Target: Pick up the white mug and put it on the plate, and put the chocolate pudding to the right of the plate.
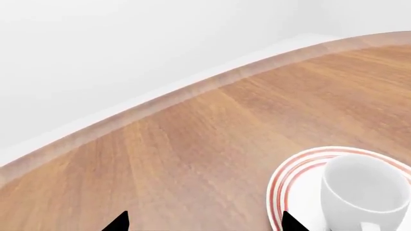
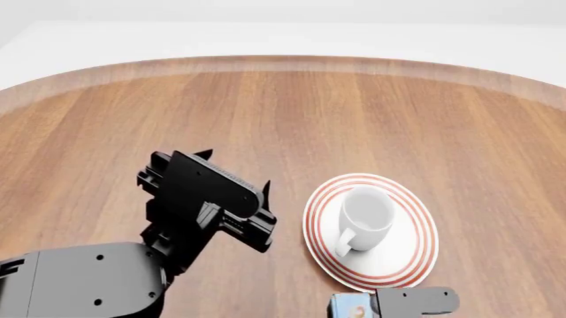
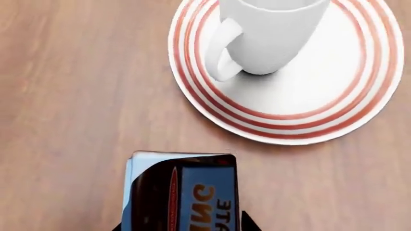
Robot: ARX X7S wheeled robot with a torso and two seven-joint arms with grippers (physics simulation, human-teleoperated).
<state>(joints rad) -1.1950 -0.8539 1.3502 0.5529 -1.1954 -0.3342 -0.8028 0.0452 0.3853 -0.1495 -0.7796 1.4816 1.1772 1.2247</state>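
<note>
Chocolate pudding (image 3: 183, 192) sits clamped in the right gripper (image 3: 183, 226), just short of the plate (image 3: 359, 110); white mug (image 2: 364, 217) upright on it. Left gripper (image 2: 234, 173) hangs empty, spread wide.

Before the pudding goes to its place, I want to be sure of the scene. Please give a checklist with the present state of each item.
1. White mug upright on the plate: ok.
2. Chocolate pudding in the right claw: ok, held between its tips.
3. Pudding to the right of the plate: not ok, it is near the plate's front edge.
4. Left claw off the mug: ok.
5. Table right of the plate free: ok in head view.
</note>
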